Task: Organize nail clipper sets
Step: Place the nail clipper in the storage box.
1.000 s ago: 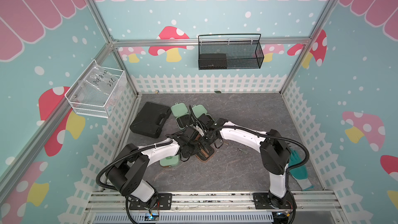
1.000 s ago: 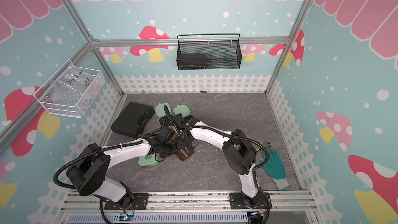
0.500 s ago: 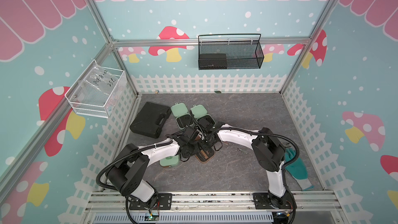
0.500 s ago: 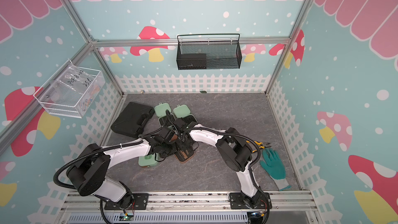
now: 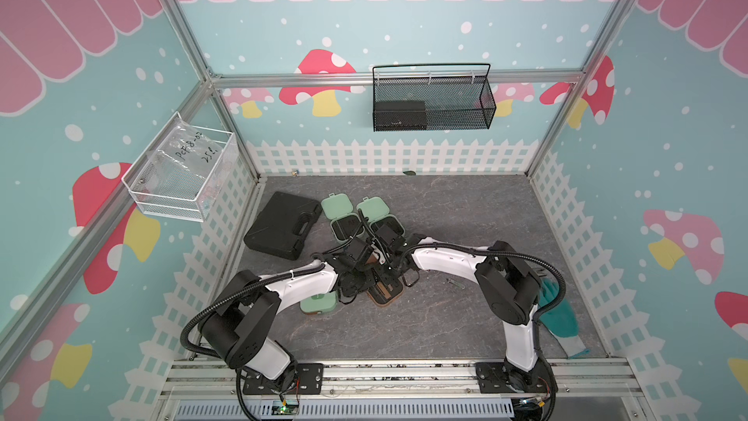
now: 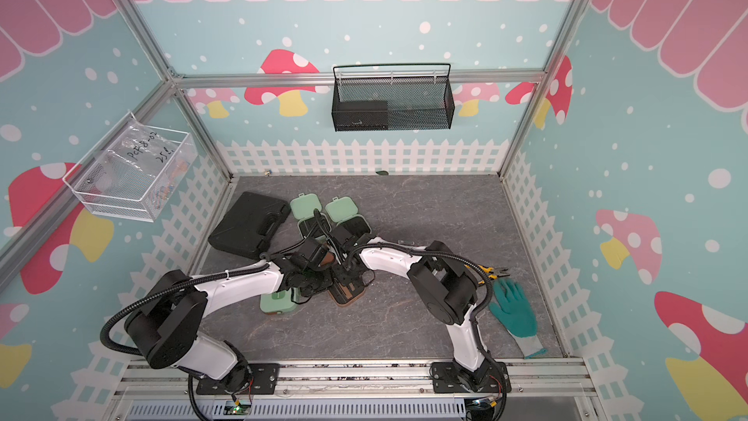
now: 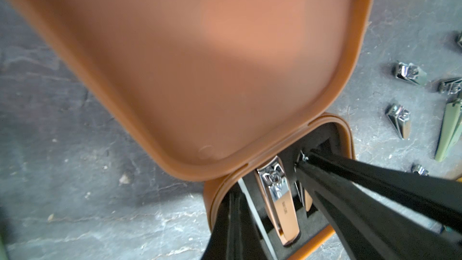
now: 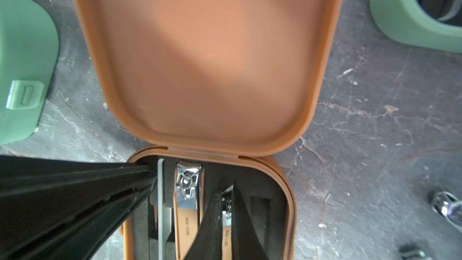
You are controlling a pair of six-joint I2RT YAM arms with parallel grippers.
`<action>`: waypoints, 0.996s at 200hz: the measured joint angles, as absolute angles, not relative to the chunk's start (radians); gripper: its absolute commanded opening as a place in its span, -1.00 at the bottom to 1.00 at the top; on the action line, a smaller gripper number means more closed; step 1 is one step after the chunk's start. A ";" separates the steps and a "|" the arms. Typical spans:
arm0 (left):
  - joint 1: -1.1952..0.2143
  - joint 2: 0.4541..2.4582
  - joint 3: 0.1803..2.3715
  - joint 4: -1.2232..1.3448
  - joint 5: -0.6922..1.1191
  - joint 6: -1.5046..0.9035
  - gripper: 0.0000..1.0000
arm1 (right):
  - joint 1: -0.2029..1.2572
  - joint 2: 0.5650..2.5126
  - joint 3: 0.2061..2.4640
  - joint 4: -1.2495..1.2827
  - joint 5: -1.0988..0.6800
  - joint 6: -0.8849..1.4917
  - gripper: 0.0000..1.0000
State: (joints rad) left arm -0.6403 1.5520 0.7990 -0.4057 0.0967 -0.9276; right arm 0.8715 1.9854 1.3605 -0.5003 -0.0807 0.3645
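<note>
In the middle of the table (image 8: 375, 146) the brown case (image 8: 207, 58) lies open, with the left end effector (image 8: 150, 176) inside it, fingers together, and the right end effector (image 8: 226, 196) slightly open around a small clipper (image 8: 226, 238).

Four clipper cases (image 5: 336, 205) (three mint, one brown)

Brown case (image 8: 205, 58) open, lid raised; we see a large clipper (image 8: 187, 196) and a smaller clipper (image 8: 227, 211) in its black insert (image 8: 260, 178). Behind it lie an open mint case (image 5: 336, 205) and a second open mint case (image 5: 373, 209); a closed mint case (image 5: 319, 304) sits beside it.
</note>
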 measured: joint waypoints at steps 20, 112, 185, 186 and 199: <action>-0.640 1.552 0.799 -0.406 0.097 -0.928 -1.00 | 0.871 1.972 1.329 -0.462 -0.081 0.377 -0.81; -0.640 1.547 0.796 -0.406 0.096 -0.928 -1.00 | 0.875 1.948 1.322 -0.467 -0.064 0.390 -0.64; -0.642 1.544 0.794 -0.404 0.094 -0.928 -1.00 | 0.821 1.665 1.334 -0.561 -0.014 0.301 -0.42; -0.642 1.544 0.794 -0.404 0.094 -0.928 -1.00 | 0.816 1.661 1.332 -0.561 -0.013 0.298 -0.42; -0.642 1.544 0.794 -0.404 0.094 -0.928 -1.00 | 0.768 1.638 1.297 -0.562 -0.007 0.262 -0.40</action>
State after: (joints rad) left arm -0.6418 1.5444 0.7944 -0.4042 0.0937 -0.9276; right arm 0.7681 1.6379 1.2972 -0.5617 -0.0074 0.2623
